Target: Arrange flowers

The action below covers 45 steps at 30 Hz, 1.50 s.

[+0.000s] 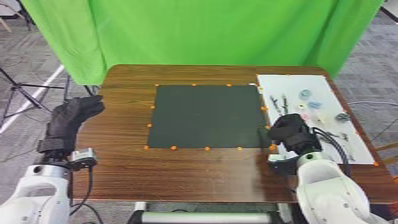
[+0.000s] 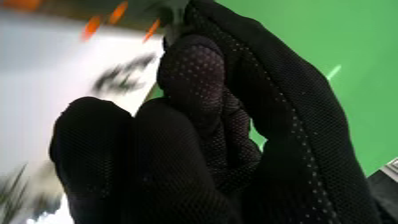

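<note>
Brown wood makes up the worktop (image 1: 204, 182), with a white board (image 1: 293, 82) laid along its right edge, and the flowers (image 1: 305, 93) are spread on that board. A pale blue-green one sits in the far half, with a bluish one just nearer. A dark grey bloom (image 1: 342, 117) lies by the board's right edge, and slender dark stems (image 1: 274, 102) lie near the left edge, toward the far end.

Over the board's left edge, in its nearer half, is the right hand (image 1: 291, 132). Its fingers are curled and pinch a dark sprig (image 2: 171, 17), which pokes out toward the middle of the worktop; whether it is bloom or stem, I cannot tell. Black cables (image 1: 333, 142) loop beside the wrist.

Left of the board, a dark mat (image 1: 204, 115) covers the middle of the worktop, with orange markers (image 1: 174, 148) set around its edges. By the worktop's left edge is the left hand (image 1: 69, 120), relaxed and holding nothing. Beyond the far edge hangs a green cloth (image 1: 213, 32). Grey carpet (image 1: 22, 140) spreads around, with a dark tripod (image 1: 19, 87) standing on it at the left.
</note>
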### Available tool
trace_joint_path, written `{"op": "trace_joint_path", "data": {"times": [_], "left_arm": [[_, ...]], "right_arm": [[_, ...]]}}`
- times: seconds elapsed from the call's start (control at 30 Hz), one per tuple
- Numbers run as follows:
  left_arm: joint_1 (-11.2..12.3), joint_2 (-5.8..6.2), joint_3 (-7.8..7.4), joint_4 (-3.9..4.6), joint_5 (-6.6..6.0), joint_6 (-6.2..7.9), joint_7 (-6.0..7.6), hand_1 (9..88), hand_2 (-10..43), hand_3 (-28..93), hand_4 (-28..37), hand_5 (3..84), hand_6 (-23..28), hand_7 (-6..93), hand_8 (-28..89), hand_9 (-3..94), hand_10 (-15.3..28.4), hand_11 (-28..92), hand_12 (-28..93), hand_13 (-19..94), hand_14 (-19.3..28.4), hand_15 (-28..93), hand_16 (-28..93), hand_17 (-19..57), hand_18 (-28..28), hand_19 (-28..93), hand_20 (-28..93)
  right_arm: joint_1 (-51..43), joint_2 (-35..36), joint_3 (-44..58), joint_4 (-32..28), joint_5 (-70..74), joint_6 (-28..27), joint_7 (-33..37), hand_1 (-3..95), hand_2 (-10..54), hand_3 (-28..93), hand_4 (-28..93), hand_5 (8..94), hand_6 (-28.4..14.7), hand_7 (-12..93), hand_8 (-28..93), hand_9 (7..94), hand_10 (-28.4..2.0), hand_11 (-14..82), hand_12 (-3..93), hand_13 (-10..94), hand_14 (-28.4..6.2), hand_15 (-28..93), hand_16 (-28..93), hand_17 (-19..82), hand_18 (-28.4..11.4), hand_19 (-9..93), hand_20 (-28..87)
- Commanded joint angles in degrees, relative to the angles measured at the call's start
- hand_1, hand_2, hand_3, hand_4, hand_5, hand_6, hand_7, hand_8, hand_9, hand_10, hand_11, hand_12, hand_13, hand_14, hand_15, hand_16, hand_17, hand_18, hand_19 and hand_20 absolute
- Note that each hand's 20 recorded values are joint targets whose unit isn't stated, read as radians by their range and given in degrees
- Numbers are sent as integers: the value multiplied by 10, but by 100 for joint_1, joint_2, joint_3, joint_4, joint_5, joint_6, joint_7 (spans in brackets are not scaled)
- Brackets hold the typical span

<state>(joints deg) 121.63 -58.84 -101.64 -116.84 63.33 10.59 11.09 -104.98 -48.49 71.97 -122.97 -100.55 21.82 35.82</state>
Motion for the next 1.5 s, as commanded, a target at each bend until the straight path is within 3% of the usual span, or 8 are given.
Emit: {"op": "trace_joint_path", "data": {"times": [0.03,0.13,0.4,0.63,0.8,1.03,1.17,1.5], "left_arm": [[-4,310,-381,356,129,335,-5,203,137,566,-282,514,53,122,-61,498,169,193,101,363,192,194,-21,75,132,151,167],[-42,326,-358,380,138,226,18,197,127,583,-282,512,53,123,-61,494,166,193,102,362,192,193,-16,74,130,147,167],[31,266,-339,357,133,224,-36,201,112,590,-283,508,53,125,-61,489,166,194,103,360,191,193,-12,74,129,144,169],[60,246,-344,497,98,196,-18,209,100,589,-283,506,54,127,-61,489,165,194,103,364,193,196,-11,73,131,143,169],[102,239,-379,592,150,132,-20,214,99,583,-283,507,55,126,-63,489,165,194,102,366,193,196,-12,73,131,143,169],[165,198,-451,693,231,-35,-170,209,96,587,-283,503,53,123,-65,490,163,191,99,366,190,185,-15,73,129,134,165],[189,180,-444,686,249,-116,-230,211,91,586,-283,500,53,122,-64,487,161,187,98,364,189,180,-13,73,127,129,164],[273,157,-431,567,308,-389,-395,213,88,576,-283,490,53,120,-63,480,158,183,99,361,188,176,-8,69,128,126,165]], "right_arm": [[1194,84,-653,46,410,-109,-266,648,-95,480,212,635,-84,606,121,855,-143,520,395,937,4,719,285,763,-89,932,567],[1309,110,-776,52,427,-147,-302,649,-95,476,219,635,-85,608,120,855,-143,522,390,937,3,720,283,764,-88,932,565],[1736,-71,-1248,174,510,-268,-415,649,-95,475,228,636,-87,611,117,855,-143,522,389,937,2,722,274,766,-88,932,561],[2444,-307,-2169,403,460,-316,-567,649,-95,473,233,638,-87,611,116,857,-145,521,386,937,1,722,271,766,-90,932,561],[2896,-525,-2758,623,351,-295,-614,652,-95,470,234,638,-87,611,115,857,-146,521,385,937,-1,723,271,767,-91,932,561],[3412,-911,-3363,1072,170,-167,-573,652,-95,468,242,638,-88,612,114,859,-147,521,382,937,-3,724,268,767,-92,932,562],[3673,-1123,-3647,1325,63,-36,-550,651,-95,469,245,637,-87,614,113,859,-146,519,382,937,-3,724,268,767,-92,932,561],[3929,-1618,-4076,2035,-288,143,-276,651,-95,470,234,637,-86,620,96,864,-147,514,369,937,-2,719,266,767,-88,932,547]]}}
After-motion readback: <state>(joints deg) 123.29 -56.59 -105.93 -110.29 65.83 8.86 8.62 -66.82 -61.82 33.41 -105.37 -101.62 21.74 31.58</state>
